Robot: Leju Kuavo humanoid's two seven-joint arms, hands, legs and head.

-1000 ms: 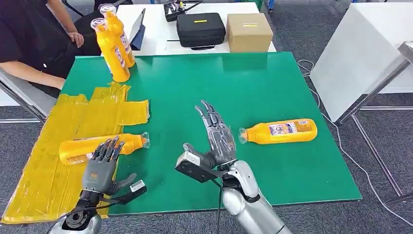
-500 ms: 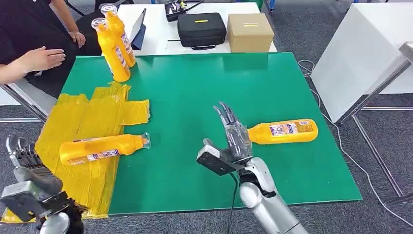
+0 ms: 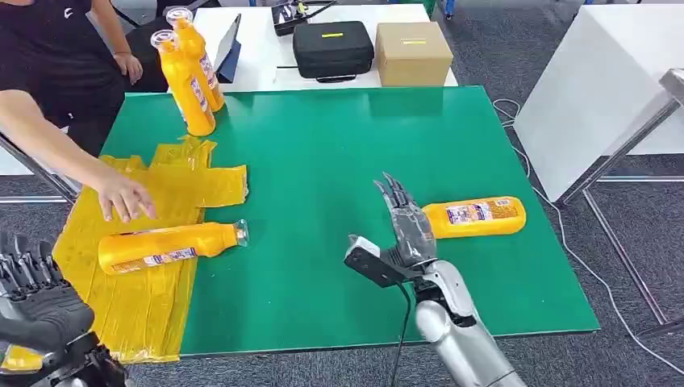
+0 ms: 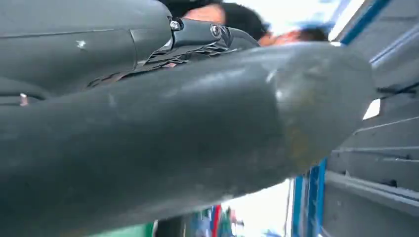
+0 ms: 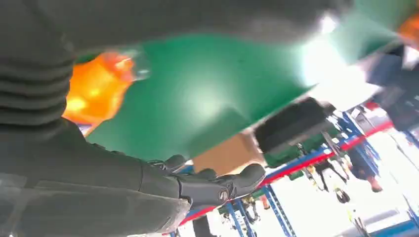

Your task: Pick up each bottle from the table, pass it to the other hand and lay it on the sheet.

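- The left hand [image 3: 36, 294] hangs off the table's [image 3: 339, 153] near left corner, fingers apart, holding nothing.
- A person's hand [image 3: 123, 196] reaches over the yellow sheet [image 3: 145, 298] along the left edge — just above a bottle [image 3: 165, 246] lying on it.
- Two upright bottles [image 3: 189, 72] stand at the far left corner.
- The right hand [image 3: 410, 230], fingers straight and spread, is just beside the cap end of the lying bottle [image 3: 476, 217] near the right edge.
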